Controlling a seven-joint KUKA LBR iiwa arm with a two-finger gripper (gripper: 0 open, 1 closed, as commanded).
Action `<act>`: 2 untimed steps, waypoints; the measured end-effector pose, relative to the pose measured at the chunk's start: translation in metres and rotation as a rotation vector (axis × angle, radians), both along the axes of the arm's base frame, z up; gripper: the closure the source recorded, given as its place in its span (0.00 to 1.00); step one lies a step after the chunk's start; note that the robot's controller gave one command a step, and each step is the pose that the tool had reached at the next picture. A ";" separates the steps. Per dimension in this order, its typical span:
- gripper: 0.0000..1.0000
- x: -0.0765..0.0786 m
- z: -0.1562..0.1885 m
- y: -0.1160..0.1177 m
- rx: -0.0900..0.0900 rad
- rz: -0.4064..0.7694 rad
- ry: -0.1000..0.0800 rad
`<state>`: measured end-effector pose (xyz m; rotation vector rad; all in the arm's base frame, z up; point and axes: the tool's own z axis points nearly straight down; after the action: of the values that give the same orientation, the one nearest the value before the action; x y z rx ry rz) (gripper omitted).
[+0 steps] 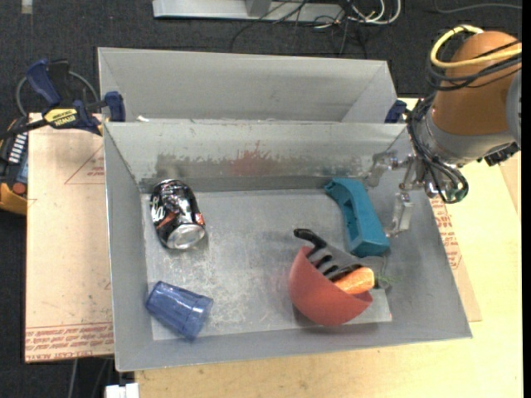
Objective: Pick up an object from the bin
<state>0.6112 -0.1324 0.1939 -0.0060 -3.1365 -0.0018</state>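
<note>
Teal plastic pistol-shaped tool (358, 215) lies near right wall of grey metal bin (249, 251). Gripper (401, 219) hangs just beside it, likely as nearest pick. Cannot tell whether clenched or released.

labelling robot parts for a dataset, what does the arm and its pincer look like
A rounded orange cover sits on the wrist, with a yellow cable looped over its top and black cables hanging below it. The pincer is slim, pale grey metal.
</note>
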 end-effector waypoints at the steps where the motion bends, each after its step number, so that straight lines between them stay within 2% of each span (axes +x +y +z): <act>1: 0.00 0.002 0.005 0.001 -0.001 0.004 -0.008; 2: 0.00 -0.031 -0.075 -0.003 -0.001 -0.278 -0.005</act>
<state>0.5798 -0.1357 0.1189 -0.4418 -3.1107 -0.0016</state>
